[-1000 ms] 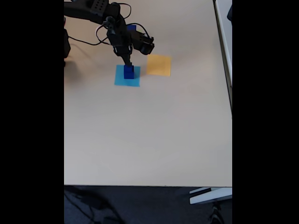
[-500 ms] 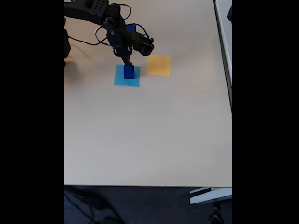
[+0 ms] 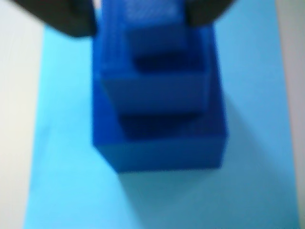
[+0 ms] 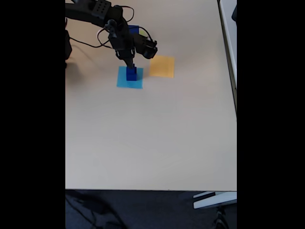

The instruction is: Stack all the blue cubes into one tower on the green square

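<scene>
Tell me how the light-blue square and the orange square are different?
The light-blue square has the stack of blue cubes on it; the orange-yellow square is bare. The hand is over the light-blue one, not the orange-yellow one. Both lie flat on the table.

The black arm reaches in from the upper left of the fixed view, bends at the elbow and tips its wrist steeply downward. The claw (image 4: 131, 66) points down in the upper-left part of the frame. In the wrist view its dark fingers (image 3: 62, 19) sit blurred along the top edge, only a little apart.
</scene>
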Controlling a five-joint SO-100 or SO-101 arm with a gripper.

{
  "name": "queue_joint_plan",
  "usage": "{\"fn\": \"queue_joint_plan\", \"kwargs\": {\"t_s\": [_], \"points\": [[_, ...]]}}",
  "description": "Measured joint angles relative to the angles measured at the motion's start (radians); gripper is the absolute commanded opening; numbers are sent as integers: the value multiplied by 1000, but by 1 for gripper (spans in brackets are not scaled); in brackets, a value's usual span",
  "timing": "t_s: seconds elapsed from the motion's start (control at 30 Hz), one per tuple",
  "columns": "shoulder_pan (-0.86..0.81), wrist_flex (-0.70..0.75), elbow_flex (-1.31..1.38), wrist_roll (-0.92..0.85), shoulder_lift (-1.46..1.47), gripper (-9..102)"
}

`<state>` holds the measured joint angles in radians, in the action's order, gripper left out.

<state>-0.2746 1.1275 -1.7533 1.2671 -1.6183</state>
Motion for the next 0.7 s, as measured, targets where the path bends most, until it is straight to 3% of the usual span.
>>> {"fn": "queue_joint_plan", "kwargs": {"t_s": [0.17,0.53,0.7], "points": [[0,0,0,0,2,0],[0,2,0,-12,2,0],[6,75,83,-17,2,0]]}}
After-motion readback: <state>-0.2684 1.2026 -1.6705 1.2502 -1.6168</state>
